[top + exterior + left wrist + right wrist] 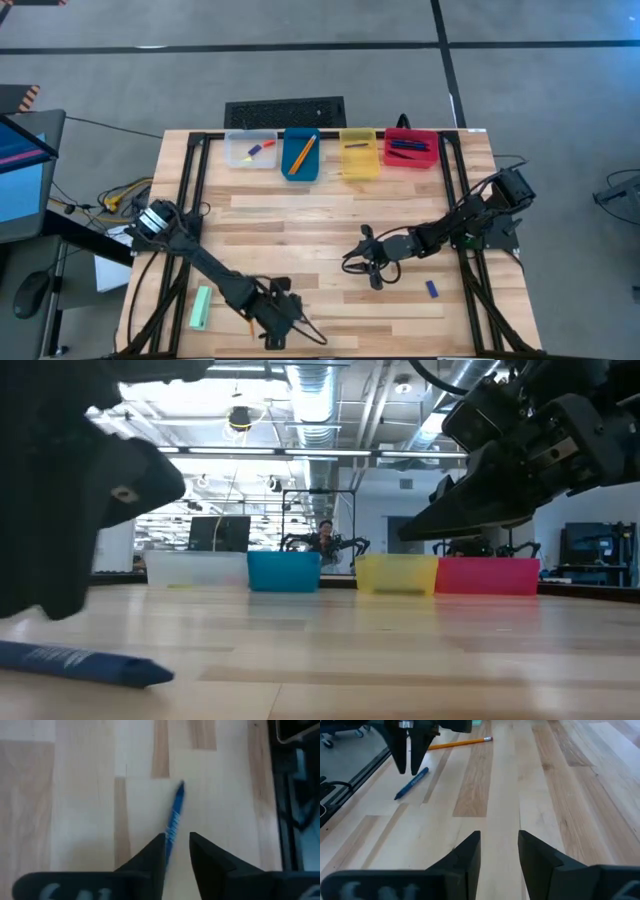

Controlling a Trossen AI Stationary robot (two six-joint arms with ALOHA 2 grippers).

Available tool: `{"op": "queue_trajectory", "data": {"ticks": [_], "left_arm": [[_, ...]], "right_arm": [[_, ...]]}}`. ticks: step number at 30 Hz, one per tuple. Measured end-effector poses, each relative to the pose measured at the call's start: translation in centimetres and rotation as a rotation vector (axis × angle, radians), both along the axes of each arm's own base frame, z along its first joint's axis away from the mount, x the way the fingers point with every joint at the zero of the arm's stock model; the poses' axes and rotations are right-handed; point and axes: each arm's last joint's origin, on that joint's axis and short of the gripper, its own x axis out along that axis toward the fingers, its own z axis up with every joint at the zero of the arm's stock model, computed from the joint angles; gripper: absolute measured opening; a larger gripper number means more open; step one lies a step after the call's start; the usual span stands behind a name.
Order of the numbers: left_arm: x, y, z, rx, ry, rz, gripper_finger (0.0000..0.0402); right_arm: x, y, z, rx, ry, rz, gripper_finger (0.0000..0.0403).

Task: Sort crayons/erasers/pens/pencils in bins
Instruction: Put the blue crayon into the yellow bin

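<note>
the left arm reaches from the left edge of the high view down to the lower centre, ending in the left gripper [281, 318] low over the table [330, 220]. in the left wrist view its jaws are parted a little, one on each side of a blue crayon [173, 822] lying flat on the wood; whether they touch it cannot be told. pale lettering runs along the crayon's wrapper, too blurred to read. in the right wrist view the same crayon [412, 783] lies under those jaws, with an orange pencil [459, 742] just beyond it.

the right arm comes in from the right edge of the high view, folded at the elbow, and stretches left to the right gripper [366, 257] right of centre. its jaws are open on nothing, over bare wood. a small blue eraser [432, 288] lies near it, toward the lower right.

along the top edge of the table four bins stand in a row: clear bin [251, 150], blue bin [301, 155], yellow bin [359, 155], red bin [411, 148]. a green block [201, 307] lies at lower left.
</note>
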Motion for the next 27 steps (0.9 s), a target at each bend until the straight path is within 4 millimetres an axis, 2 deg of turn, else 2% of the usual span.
{"op": "queue_trajectory", "data": {"ticks": [5,12,17,22,27], "left_arm": [[0.5,-0.7,-0.5,0.164,0.066,0.018,0.0106],[1.4,-2.1,-0.8,0.224,0.119,-0.065,0.011],[1.2,-1.7,-0.3,0.241,0.165,-0.003,0.011],[1.7,-1.9,0.9,0.221,0.112,0.065,0.011],[0.4,-2.5,0.0,0.271,0.075,0.145,0.01]], "right_arm": [[0.0,0.0,0.0,-0.001,0.001,0.001,0.0136],[-0.1,0.4,0.0,-0.011,0.001,0.017,0.0134],[-0.2,0.5,0.0,-0.019,0.0,0.027,0.0132],[-0.2,0.6,-0.1,-0.02,0.004,0.029,0.0134],[-0.6,1.3,-0.2,-0.05,0.017,0.067,0.0139]]}}
